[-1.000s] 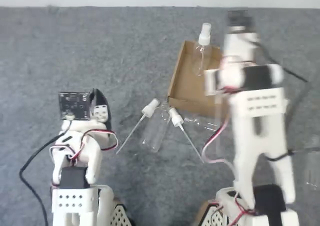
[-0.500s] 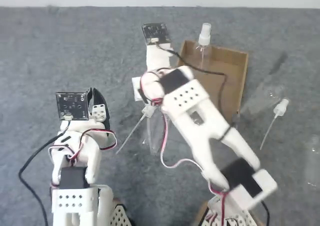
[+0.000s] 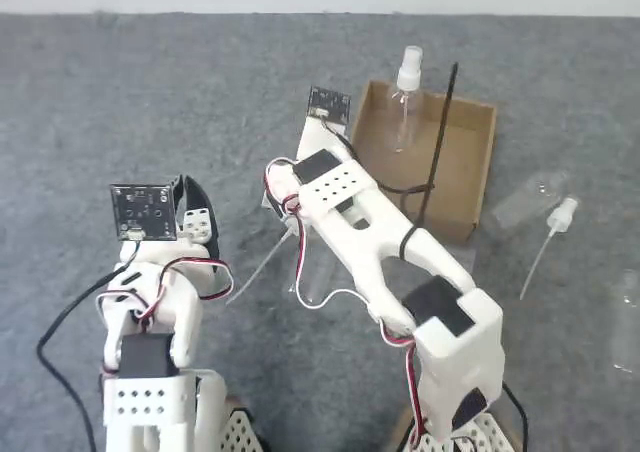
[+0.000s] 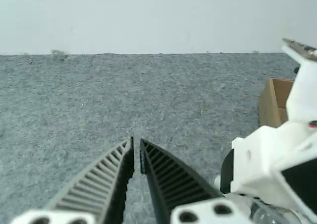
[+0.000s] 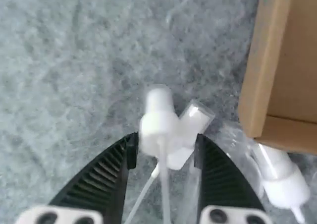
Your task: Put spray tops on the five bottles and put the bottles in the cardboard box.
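Observation:
My right gripper (image 5: 166,139) is open and low over the grey mat, its black fingers on either side of a white spray top (image 5: 157,125) that lies against a clear bottle's neck (image 5: 197,116). A second spray top (image 5: 278,180) lies close by, beside the cardboard box (image 5: 285,60). In the high view the right arm (image 3: 350,202) covers this spot; a thin tube (image 3: 252,270) and a clear bottle (image 3: 312,277) stick out beneath it. One bottle with a spray top (image 3: 407,92) stands in the box (image 3: 470,177). My left gripper (image 4: 136,149) is shut and empty, held above the mat.
To the right of the box lie a clear bottle (image 3: 530,200) and a loose spray top (image 3: 558,218) with its tube. Another clear bottle (image 3: 625,317) lies at the far right edge. The right arm (image 4: 277,154) shows close in the left wrist view.
The right arm has swung from above the box's right side across to the left of the box and come down over the spray tops there. The left arm has not moved.

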You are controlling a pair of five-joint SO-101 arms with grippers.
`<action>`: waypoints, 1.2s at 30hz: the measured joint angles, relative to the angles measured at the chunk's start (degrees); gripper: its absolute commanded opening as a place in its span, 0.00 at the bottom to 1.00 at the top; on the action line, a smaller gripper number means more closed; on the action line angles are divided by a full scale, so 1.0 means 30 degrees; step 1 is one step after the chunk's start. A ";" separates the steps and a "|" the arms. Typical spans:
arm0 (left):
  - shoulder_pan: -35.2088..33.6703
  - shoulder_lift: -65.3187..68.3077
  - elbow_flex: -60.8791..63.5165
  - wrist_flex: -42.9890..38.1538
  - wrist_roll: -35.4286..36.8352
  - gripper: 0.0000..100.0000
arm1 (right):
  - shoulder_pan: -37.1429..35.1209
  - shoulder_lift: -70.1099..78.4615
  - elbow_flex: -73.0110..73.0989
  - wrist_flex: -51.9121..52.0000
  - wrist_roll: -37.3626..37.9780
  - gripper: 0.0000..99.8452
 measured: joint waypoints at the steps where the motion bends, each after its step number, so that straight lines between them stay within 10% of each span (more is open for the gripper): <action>1: 0.0000 0.0000 0.0000 0.0000 0.0000 0.01 | 0.0000 0.0117 0.0000 -0.0059 0.0000 0.15; 25: 0.0029 0.0000 0.0000 0.0000 0.0000 0.01 | -0.0147 -0.1143 -0.3077 0.3927 0.2022 0.15; 36: 0.0000 0.0000 0.0000 0.0000 0.0000 0.01 | 0.0645 -0.3194 -0.6300 0.9143 0.7414 0.15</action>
